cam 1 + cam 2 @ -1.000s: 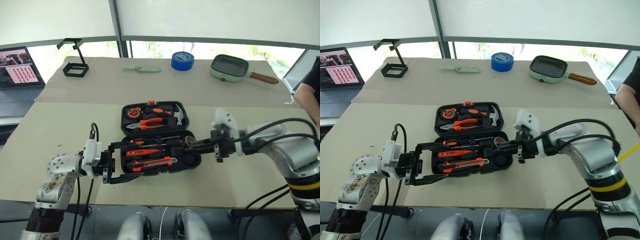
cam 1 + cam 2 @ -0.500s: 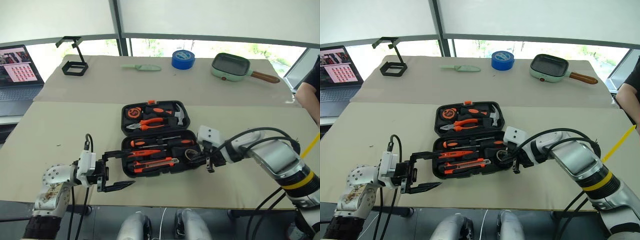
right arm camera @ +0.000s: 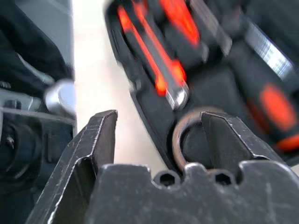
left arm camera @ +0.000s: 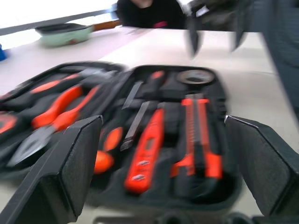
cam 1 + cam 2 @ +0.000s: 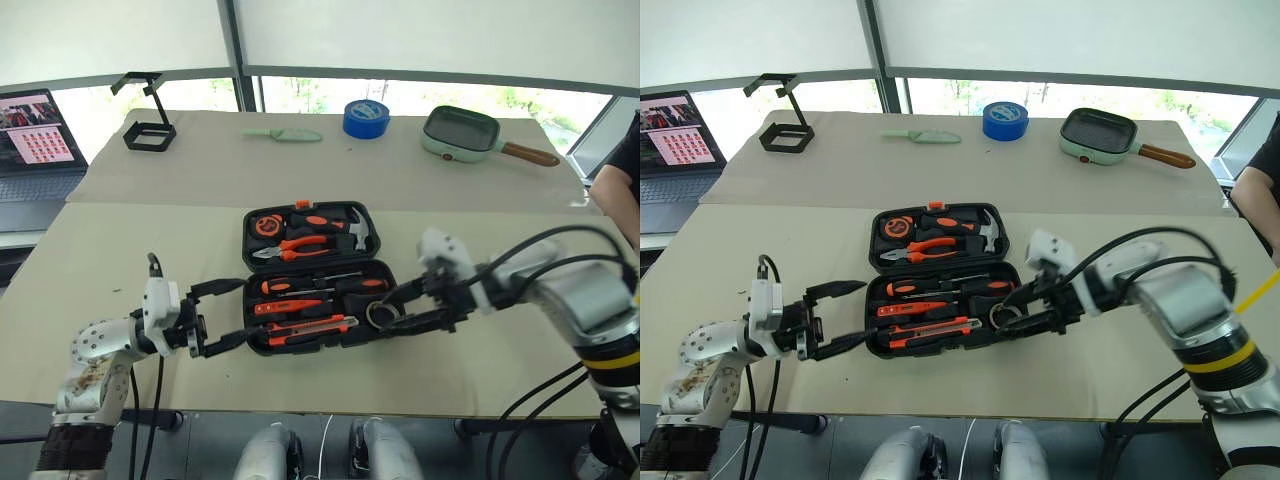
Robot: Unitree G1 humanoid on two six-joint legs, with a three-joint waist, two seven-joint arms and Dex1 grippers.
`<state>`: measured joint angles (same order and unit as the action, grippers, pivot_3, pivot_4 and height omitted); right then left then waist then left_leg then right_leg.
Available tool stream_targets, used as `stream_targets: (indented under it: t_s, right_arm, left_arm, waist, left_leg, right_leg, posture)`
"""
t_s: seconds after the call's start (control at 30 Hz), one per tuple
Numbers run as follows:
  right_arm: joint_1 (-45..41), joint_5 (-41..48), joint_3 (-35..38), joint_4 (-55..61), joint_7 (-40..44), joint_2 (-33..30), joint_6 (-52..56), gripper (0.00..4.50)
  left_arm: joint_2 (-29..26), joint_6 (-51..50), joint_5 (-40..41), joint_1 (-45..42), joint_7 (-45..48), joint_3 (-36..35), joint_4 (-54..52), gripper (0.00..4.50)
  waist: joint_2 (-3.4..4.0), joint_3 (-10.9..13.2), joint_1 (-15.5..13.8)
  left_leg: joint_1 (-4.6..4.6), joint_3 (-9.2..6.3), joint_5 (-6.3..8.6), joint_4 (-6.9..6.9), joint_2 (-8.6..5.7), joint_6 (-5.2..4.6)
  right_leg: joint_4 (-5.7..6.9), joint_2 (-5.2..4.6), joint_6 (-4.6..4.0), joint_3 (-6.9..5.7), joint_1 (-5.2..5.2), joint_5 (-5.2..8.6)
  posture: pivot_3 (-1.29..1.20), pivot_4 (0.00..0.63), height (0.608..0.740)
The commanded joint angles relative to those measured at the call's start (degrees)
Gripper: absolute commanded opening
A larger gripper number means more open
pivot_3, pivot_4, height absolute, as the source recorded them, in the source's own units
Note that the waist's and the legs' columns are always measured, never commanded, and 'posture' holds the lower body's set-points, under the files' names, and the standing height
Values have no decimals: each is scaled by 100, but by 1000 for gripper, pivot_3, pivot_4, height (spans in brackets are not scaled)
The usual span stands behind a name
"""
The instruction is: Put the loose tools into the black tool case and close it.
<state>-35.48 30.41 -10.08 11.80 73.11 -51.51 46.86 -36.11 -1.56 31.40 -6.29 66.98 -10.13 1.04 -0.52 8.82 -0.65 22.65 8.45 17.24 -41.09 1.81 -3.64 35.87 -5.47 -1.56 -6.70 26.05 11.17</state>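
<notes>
Black tool case lies open on the beige surface; screwdrivers, utility knife and tape ring sit in its near half; left end effector fingers apart beside its left edge; right end effector fingers apart over the tape ring, holding nothing.

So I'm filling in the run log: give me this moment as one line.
phase: tape ring seated | case: open | left gripper: open, at case's left edge | right gripper: open over ring | lid: not yet closed
</notes>
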Motion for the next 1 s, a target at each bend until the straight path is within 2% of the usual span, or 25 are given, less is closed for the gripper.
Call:
stream_targets:
  t_s: [0.03, 0.1, 0.2, 0.3, 0.37, 0.53, 0.7, 0.83, 1.0]
  right_arm:
    - [-63, -300, 445, -959, -99, 261, -1097, 2963]
    - [-42, -695, 406, -1580, -135, 388, -1912, 2434]
    - [-99, -1440, 318, -2598, -699, 740, -3194, 1380]
    - [-248, -2150, 103, -3603, -1057, 1077, -4546, 381]
    - [-395, -2391, 16, -4178, -1161, 1361, -5157, 4]
    - [-788, -2658, -36, -5207, -1268, 1946, -5879, 4]
    - [-1021, -2661, -28, -5765, -864, 2371, -6344, 4]
    - [-841, -2476, -56, -5425, -251, 2392, -6010, 4]
    - [-357, -2393, 28, -4433, -80, 2174, -5470, 4]
  left_arm:
    - [-61, -660, -242, -309, -997, -169, 26, 3393]
    - [-17, -946, -400, -475, -1457, -147, 57, 2713]
    - [43, -1508, -584, -689, -2041, -22, 103, 1590]
    - [90, -2005, -669, -832, -2242, 187, 116, 492]
    - [109, -2184, -805, -868, -2263, 407, 68, 29]
    - [258, -2382, -854, -1076, -2271, 610, 57, 29]
    - [317, -2500, -814, -1192, -2127, 688, 6, 29]
    - [316, -2415, -833, -1265, -1896, 807, -5, 29]
    - [337, -2472, -836, -1358, -1634, 923, 20, 29]
  waist:
    - [-6, 0, 2]
    - [-8, 1, 2]
    - [-9, 2, 11]
    - [-10, 2, 29]
    - [-10, 3, 63]
    - [-11, 6, 146]
    - [-11, 6, 133]
    - [-10, 6, 129]
    - [-10, 6, 113]
  left_leg:
    - [-2, 0, -1, 0, 0, 1]
    - [-7, 2, -6, 0, 0, 3]
    - [-10, 6, -14, 4, -2, 8]
    - [-15, 13, -20, 10, -3, 17]
    - [-22, 22, -28, 13, -3, 25]
    - [-31, 35, -38, 20, 0, 38]
    - [-35, 39, -53, 23, -2, 39]
    - [-35, 39, -53, 27, -2, 39]
    - [-32, 36, -52, 31, -2, 39]
  right_leg:
    - [0, 4, 2, 1, -2, -1]
    - [3, 7, 4, 4, -7, -2]
    - [10, 11, 3, 11, -6, -3]
    - [16, 17, 0, 20, -3, -4]
    - [22, 21, -1, 29, -1, -3]
    - [25, 30, -2, 44, -1, -3]
    - [29, 24, -6, 52, -1, -6]
    - [29, 22, -10, 59, 0, -8]
    - [27, 20, -11, 58, 1, -8]
  posture:
    - [0, 150, 740]
    - [0, 150, 740]
    - [0, 150, 740]
    - [0, 150, 740]
    - [0, 150, 740]
    - [0, 150, 740]
    - [0, 150, 740]
    - [0, 150, 740]
    - [0, 150, 740]
